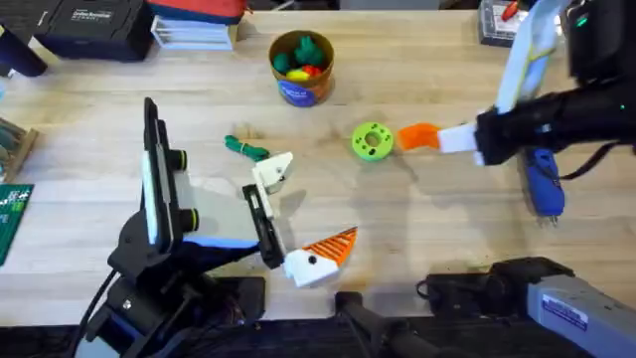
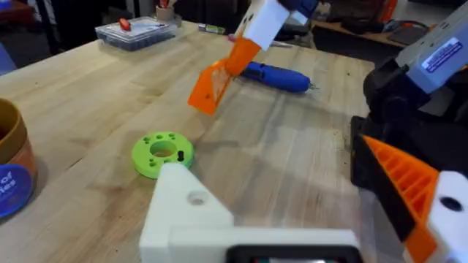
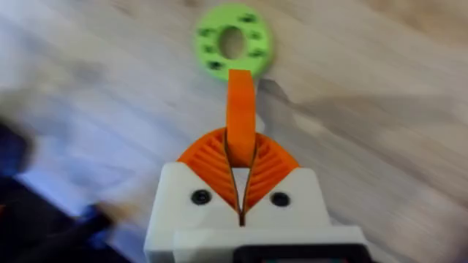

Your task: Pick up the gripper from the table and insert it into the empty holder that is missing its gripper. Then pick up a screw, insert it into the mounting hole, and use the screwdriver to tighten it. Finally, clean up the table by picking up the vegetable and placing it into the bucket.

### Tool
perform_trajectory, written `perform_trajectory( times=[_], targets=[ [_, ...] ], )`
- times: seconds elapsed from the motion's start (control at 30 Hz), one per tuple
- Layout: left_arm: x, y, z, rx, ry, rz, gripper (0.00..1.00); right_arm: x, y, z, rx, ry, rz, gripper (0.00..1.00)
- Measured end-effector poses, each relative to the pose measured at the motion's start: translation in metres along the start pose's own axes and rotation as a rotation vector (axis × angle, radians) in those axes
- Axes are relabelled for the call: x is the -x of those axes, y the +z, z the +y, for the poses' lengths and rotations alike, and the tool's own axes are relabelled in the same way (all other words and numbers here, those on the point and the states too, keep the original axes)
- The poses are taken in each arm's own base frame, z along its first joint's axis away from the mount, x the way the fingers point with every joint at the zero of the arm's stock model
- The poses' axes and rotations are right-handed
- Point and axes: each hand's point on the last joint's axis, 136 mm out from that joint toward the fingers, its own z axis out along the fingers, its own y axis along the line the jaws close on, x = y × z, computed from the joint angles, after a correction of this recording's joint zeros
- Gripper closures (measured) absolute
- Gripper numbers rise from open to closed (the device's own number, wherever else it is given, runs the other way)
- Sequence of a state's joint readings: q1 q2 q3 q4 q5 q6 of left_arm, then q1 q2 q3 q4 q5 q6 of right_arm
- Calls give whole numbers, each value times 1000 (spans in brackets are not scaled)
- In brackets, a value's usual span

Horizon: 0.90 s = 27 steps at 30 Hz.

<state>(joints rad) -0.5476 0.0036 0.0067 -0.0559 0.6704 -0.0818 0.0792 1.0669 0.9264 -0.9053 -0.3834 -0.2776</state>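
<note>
My right gripper (image 1: 442,138) is shut on the gripper (image 1: 417,136), whose orange wedge sticks out toward the lime-green disc (image 1: 373,141). In the right wrist view the orange pads (image 3: 208,164) clamp the gripper (image 3: 240,109) edge-on, just short of the disc (image 3: 233,40). My left gripper (image 1: 296,217) stands open: one white finger (image 1: 273,171) carries no orange pad, the other (image 1: 320,259) has one. The green vegetable (image 1: 243,149) lies beside the bare finger. The bucket (image 1: 301,68) stands at the back. The blue screwdriver (image 1: 544,184) lies under my right arm.
A black case (image 1: 84,25) and stacked books (image 1: 194,28) sit at the back left, a clear parts box (image 2: 135,31) at the back right, and a green circuit board (image 1: 12,214) at the left edge. Bare wood lies between the disc and the front edge.
</note>
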Motion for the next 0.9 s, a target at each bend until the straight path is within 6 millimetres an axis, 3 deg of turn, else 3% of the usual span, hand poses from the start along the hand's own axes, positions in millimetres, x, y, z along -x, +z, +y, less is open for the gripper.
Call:
perform_trajectory(
  times=[0.17,0.4,0.7,0.9],
  targets=[
    [0,0,0,0,0,0,15,1,21,42,306,112,-77,985],
    [0,0,0,0,0,0,15,-11,24,78,587,299,-54,985],
    [0,0,0,0,0,0,15,2,9,99,786,374,-62,985],
    [0,0,0,0,0,0,15,12,16,114,894,397,-9,985]
  ],
)
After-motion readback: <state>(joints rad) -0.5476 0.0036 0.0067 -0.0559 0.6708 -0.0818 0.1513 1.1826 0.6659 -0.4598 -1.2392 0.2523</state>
